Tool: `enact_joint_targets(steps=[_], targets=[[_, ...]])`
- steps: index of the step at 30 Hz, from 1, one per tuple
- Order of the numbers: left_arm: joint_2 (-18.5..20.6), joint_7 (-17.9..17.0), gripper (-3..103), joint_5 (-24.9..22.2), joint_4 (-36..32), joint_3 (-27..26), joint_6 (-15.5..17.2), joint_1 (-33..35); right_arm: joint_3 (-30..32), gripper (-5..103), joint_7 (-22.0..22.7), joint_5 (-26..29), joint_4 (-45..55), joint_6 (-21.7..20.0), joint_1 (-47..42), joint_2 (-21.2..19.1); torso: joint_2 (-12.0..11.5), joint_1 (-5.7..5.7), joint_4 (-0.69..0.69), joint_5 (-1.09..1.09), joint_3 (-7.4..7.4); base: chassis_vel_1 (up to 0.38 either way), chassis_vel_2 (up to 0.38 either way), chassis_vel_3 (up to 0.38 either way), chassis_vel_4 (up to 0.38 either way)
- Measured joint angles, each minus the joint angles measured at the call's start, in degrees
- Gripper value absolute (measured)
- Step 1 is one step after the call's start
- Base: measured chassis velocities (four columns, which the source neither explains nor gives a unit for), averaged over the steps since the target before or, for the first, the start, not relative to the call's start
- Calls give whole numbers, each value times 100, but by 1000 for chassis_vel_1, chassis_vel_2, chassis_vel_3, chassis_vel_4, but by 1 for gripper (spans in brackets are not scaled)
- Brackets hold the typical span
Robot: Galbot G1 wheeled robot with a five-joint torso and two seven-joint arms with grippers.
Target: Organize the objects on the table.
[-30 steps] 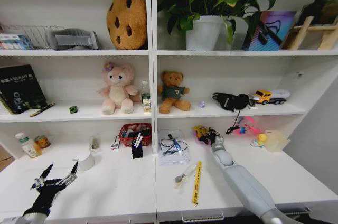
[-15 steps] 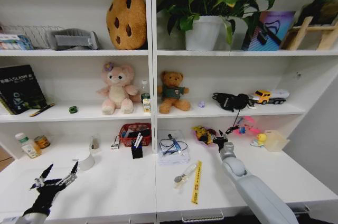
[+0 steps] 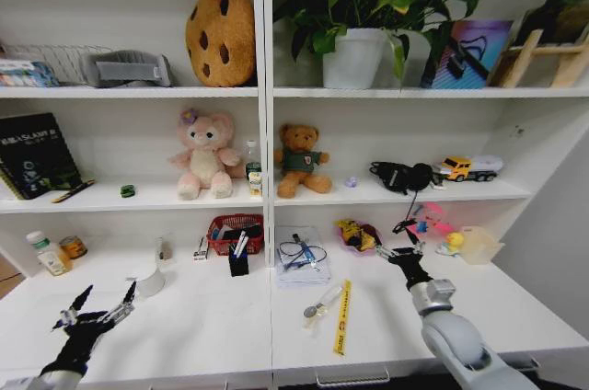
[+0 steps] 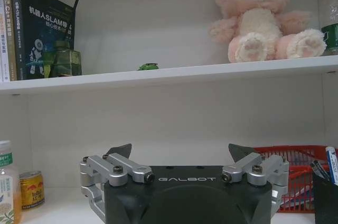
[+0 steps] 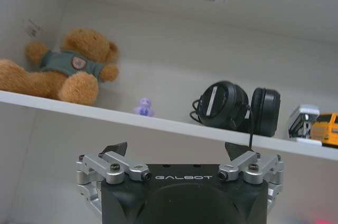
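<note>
I see the right claw (image 3: 401, 251) spread wide, empty, above the desk (image 3: 515, 303) beside the pink tray (image 3: 357, 235). Left claw (image 3: 95, 307) wide, empty, high over the desk's left end. Green toy car (image 3: 128, 190) on middle shelf.

Head camera above the table (image 3: 212, 326), facing the shelves, each wrist camera close behind its spread jaws, facing the teddy-bear (image 5: 63, 68) shelf, shared with head view
</note>
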Motion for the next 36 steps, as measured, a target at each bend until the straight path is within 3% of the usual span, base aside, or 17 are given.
enact_joint_targets(steps=[6, 9, 31, 36], targets=[[0, 0, 100, 0, 0, 0, 0, 0, 842, 100, -624, 22, 167, 813, -971, 36, 0, 0, -2, 1, 0, 0, 0, 0, 0], [0, 0, 100, 0, 0, 0, 0, 0, 1032, 100, -633, 18, 129, 912, -1150, 99, 0, 0, 0, 1, 1, 0, 0, 0, 0], [0, 0, 100, 0, 0, 0, 0, 0, 1264, 100, -177, -77, 386, 721, -1387, 535, 0, 0, -1, 0, 1, 0, 0, 0, 0], [0, 0, 100, 0, 0, 0, 0, 0, 1177, 100, -99, -69, 467, 482, -1366, 627, -1, 1, -1, 0, 1, 0, 0, 0, 0]])
